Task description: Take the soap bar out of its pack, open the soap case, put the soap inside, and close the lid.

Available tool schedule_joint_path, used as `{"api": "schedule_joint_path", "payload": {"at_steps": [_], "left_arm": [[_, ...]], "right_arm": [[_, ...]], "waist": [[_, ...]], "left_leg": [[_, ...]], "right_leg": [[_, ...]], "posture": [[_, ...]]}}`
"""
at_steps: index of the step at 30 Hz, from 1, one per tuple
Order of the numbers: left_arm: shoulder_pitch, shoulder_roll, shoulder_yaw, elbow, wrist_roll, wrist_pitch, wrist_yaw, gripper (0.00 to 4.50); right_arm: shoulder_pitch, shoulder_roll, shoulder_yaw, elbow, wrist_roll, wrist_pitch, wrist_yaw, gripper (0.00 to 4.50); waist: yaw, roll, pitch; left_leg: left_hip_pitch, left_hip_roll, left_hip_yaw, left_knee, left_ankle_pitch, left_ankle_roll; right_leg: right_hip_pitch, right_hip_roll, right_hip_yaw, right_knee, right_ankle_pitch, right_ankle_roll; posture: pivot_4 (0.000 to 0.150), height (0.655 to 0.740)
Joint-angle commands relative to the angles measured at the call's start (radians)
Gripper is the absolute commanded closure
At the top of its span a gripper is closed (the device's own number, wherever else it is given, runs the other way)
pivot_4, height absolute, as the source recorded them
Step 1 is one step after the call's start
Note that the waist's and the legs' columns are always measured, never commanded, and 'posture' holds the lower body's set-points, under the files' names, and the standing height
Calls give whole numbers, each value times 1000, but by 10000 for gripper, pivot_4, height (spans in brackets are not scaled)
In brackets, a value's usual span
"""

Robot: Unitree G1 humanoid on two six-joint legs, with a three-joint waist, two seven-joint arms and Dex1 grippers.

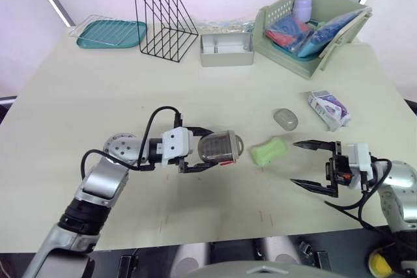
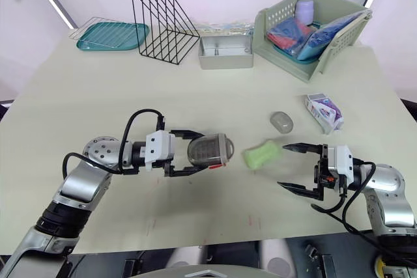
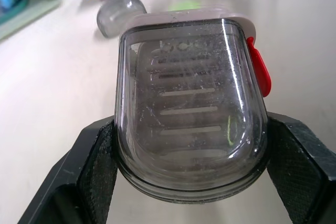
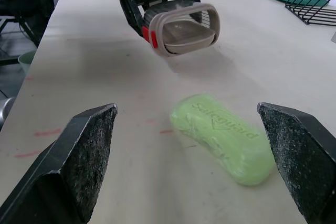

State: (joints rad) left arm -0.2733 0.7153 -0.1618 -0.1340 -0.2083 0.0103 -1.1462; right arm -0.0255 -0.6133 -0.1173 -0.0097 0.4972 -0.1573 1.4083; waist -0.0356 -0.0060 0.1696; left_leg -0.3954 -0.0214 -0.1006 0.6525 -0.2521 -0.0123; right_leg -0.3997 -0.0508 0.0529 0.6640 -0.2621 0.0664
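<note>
1. L gripper (image 1: 211, 149) fingers clamped soap case (image 1: 225, 146), lidless, held on its side.
2. Soap (image 1: 269, 151) lay unwrapped on table (image 1: 98, 96), btwn case & R gripper (image 1: 311, 164).
3. R gripper fingers spread wide, near soap, not touching.

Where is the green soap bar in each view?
Left eye view: green soap bar just right of centre.
Right eye view: green soap bar just right of centre.
Left wrist view: a green sliver past the soap case.
Right wrist view: green soap bar, nearer than the case.
Shared landmark: the soap case beside it.
</note>
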Motion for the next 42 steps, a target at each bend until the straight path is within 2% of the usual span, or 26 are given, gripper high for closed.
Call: {"api": "schedule_joint_path", "payload": {"at_steps": [1,8,16,26,31,36,42], "left_arm": [[-43,9,8,-5,-8,40,-5,10537],[-89,5,-24,-7,13,92,-17,10537],[-144,81,-99,-93,45,264,-90,10537],[-230,81,-216,-166,157,412,-65,10537],[-286,78,-248,-152,195,454,-67,10537],[-329,59,-249,-166,170,504,-87,10537],[-312,122,-229,-134,198,451,-102,10537]], "right_arm": [[32,18,-6,10,5,-62,1,93],[47,50,12,71,-26,-130,-10,93],[35,47,17,115,-32,-162,-13,93],[37,48,25,132,-41,-184,-25,93],[35,49,30,142,-49,-194,-26,93],[27,52,35,167,-57,-206,-25,93],[30,51,41,177,-57,-219,-24,93]], "waist": [[3,0,0],[1,0,0],[-2,0,0],[-1,0,0],[-2,0,0],[-2,0,0],[-5,0,0]], "left_leg": [[0,0,0,0,0,0],[1,0,-1,0,0,0],[1,0,-1,0,0,0],[1,0,-1,0,0,0],[1,-1,-1,0,0,0],[1,-1,-1,1,0,0],[2,0,-1,1,0,0]], "right_leg": [[0,0,0,0,0,0],[1,0,-1,0,0,0],[1,1,0,0,0,0],[2,1,-1,0,0,0],[2,1,0,0,0,0],[3,0,0,0,0,0],[2,1,0,0,0,0]], "posture": [[1500,7400],[1500,7400],[1500,7400],[1500,7400],[1500,7400],[1500,7400],[1500,7400]]}}
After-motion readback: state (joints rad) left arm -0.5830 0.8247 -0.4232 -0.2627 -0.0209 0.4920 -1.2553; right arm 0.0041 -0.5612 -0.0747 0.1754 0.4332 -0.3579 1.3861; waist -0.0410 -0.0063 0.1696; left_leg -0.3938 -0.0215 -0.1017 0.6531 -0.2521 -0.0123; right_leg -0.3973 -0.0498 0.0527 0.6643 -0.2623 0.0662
